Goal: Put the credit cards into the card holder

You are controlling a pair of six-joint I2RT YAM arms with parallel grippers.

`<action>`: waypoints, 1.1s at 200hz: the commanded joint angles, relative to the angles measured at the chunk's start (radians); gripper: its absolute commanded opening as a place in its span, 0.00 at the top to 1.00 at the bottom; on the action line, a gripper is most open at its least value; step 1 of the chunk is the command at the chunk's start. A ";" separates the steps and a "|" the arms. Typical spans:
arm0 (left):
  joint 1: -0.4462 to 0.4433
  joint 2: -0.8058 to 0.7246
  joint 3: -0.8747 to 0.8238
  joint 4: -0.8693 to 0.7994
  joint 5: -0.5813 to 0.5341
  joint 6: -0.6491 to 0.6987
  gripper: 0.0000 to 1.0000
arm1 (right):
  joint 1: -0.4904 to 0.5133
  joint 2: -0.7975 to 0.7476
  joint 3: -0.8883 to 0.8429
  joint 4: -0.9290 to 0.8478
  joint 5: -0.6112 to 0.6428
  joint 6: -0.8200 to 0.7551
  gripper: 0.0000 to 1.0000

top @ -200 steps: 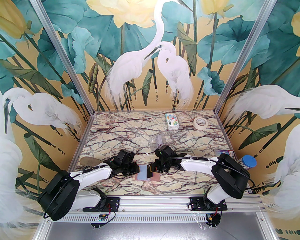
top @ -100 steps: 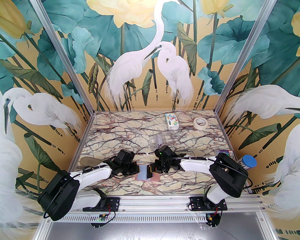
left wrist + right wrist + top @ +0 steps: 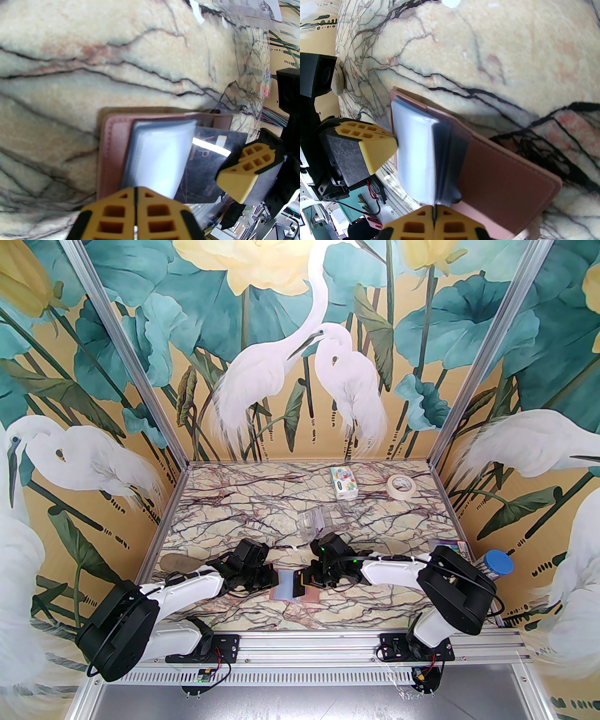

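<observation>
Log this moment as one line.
step: insertion | left gripper: shut on clear sleeve | right gripper: shut on black card | card holder: open on table

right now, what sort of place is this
Probably a robot test booth: aluminium frame, printed heron mural walls, and a left arm and right arm bolted by the marble-patterned table.

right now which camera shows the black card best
The left wrist view: the black card faces the lens, pale lettering showing, pinched by the right fingers at the open card holder. The right wrist view catches it nearly edge-on as a dark sliver; the top view shows a small dark patch.
</observation>
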 commanded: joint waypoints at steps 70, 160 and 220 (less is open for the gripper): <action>-0.014 0.023 -0.031 -0.017 -0.038 0.002 0.94 | 0.007 0.003 -0.057 0.074 0.022 0.066 1.00; -0.017 0.020 -0.037 -0.023 -0.046 0.000 0.94 | 0.013 0.002 -0.071 0.080 0.033 0.045 1.00; -0.017 0.023 -0.033 -0.032 -0.054 0.003 0.94 | 0.014 0.020 -0.079 0.063 0.054 0.010 1.00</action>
